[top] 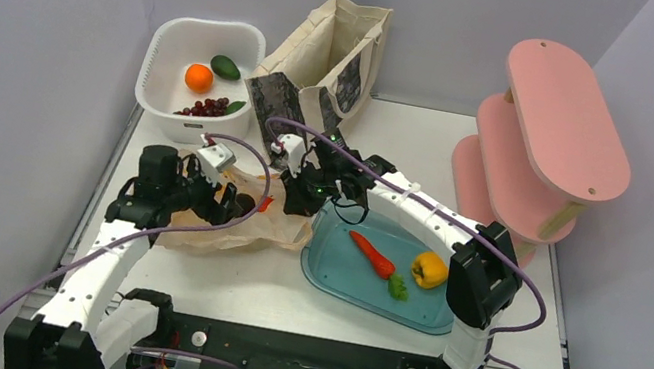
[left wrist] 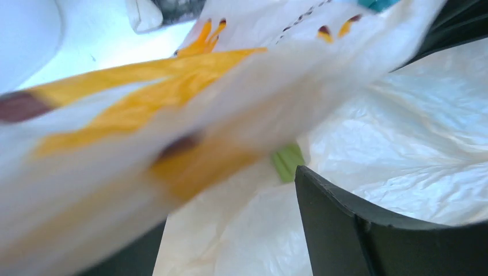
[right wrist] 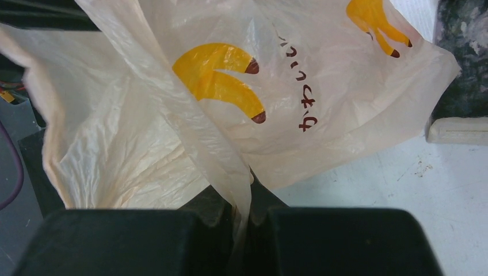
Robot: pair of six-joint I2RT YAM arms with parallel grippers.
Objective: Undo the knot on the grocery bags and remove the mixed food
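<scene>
Right tool (right wrist: 243,221): clenched on plastic bag (right wrist: 322,115)
Left tool (top: 227,199): covered by bag, open
Beside: tray (top: 338,270), tote (top: 328,43)

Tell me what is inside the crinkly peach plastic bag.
A small green piece shows between folds of the crinkly peach plastic bag, in the left wrist view. A red item and a dark round one also show in the top view, but what they are cannot be told.

Plastic bag (right wrist: 144,144): thin, crinkled, translucent film, slight sheen. Canvas tote (top: 328,38): matt woven cloth. Teal tray (top: 338,273): smooth, glossy plastic
</scene>
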